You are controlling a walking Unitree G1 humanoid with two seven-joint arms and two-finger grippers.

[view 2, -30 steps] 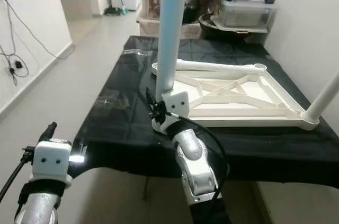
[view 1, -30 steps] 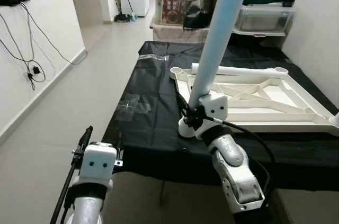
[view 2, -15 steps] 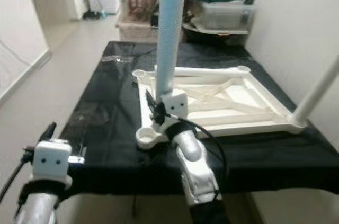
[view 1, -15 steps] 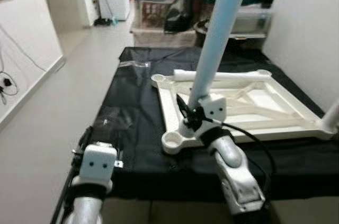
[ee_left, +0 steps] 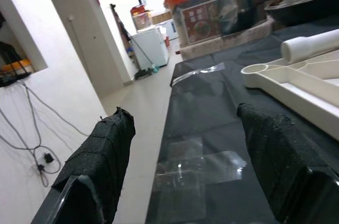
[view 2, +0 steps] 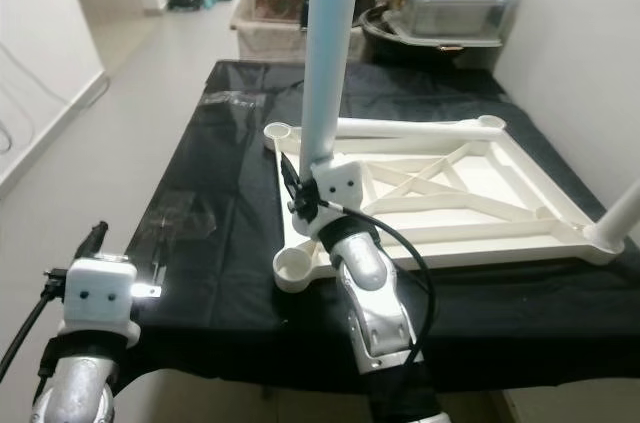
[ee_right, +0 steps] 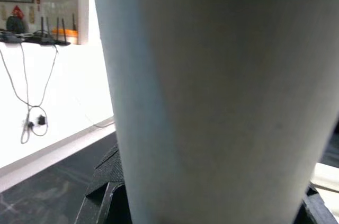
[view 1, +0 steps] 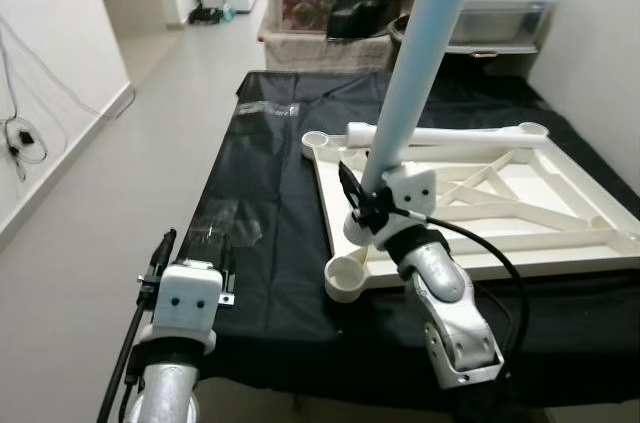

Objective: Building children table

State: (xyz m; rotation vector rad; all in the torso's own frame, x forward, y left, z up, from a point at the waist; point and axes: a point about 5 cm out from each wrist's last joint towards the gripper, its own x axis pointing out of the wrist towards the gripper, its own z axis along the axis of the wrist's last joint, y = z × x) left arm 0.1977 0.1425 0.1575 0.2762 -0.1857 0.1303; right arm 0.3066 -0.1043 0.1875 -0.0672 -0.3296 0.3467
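Observation:
An upside-down white table frame (view 1: 560,248) lies on a black-covered table (view 1: 270,173). My right gripper (view 1: 362,201) is shut on a light blue leg (view 1: 420,53) and holds it upright, slightly tilted, over the frame's near left part. The blue leg (ee_right: 212,102) sits between the black fingers (ee_right: 103,192) in the right wrist view. The open corner socket (view 1: 345,279) lies just in front of and below that gripper. A white leg (view 1: 450,135) lies along the frame's far edge. Another white leg (view 2: 622,218) stands in the near right corner. My left gripper (view 1: 192,255) is open and hovers at the table's near left edge, holding nothing.
Strips of clear tape are stuck on the cloth ahead of the left gripper. Storage boxes and a pot (view 1: 500,3) crowd the far end. A white wall (view 1: 600,53) runs close on the right. Open floor (view 1: 120,163) stretches to the left.
The camera has shifted. The near corner socket, which was hidden under my right gripper, now shows in front of it; the gripper and blue leg sit farther back from the socket.

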